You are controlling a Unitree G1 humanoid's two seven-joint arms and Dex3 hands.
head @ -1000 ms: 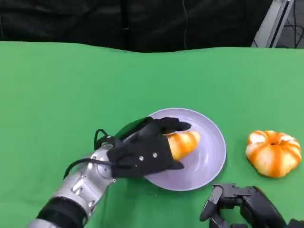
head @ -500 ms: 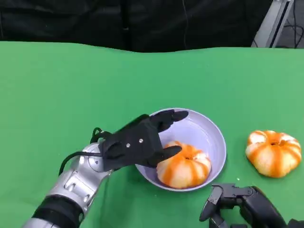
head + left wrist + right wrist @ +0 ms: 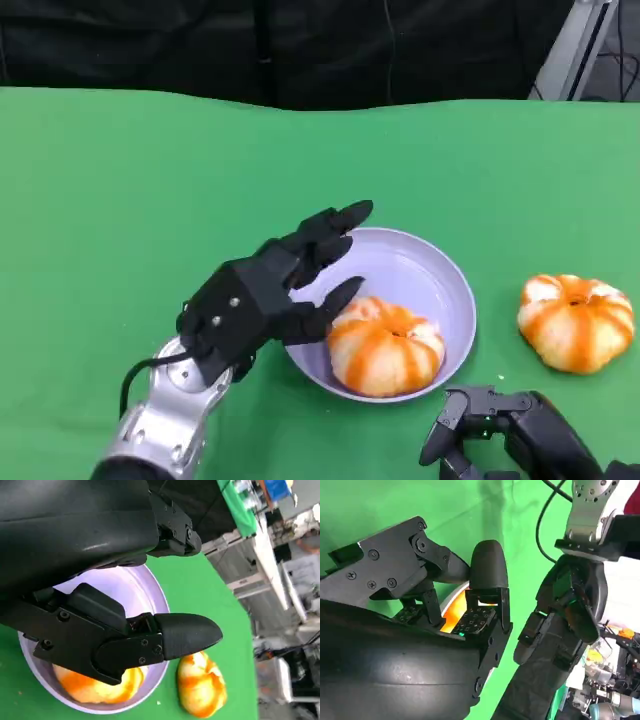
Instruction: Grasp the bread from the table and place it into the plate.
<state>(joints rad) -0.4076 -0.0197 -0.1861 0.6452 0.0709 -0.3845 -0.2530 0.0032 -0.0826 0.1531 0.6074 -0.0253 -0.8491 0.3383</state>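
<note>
The left hand (image 3: 270, 300) hangs above the near-left rim of the plate (image 3: 440, 275), fingers spread and holding nothing. Its longer fingers (image 3: 335, 225) reach out over the plate's left edge, and the thumb (image 3: 335, 298) points toward the bread from the left, close to it; whether it touches cannot be told from the head view. In the left wrist view the same hand (image 3: 150, 595) shows its fingers (image 3: 185, 635) parted over the plate (image 3: 155, 592), with nothing between them.

The bread (image 3: 385, 345), a round orange-and-white striped bun, lies inside the plate on its near side, resting against the front wall. The left wrist view shows it (image 3: 95, 687) in the plate beneath the fingers.

The plate, pale lilac and shallow, stands on the green table (image 3: 150, 190).

A second bun (image 3: 575, 320) of the same look lies on the table to the right of the plate, apart from it; the left wrist view shows it (image 3: 202, 685) just outside the rim.

The right hand (image 3: 500, 425) sits low at the near edge, right of the plate and in front of the second bun, fingers curled in around nothing.
</note>
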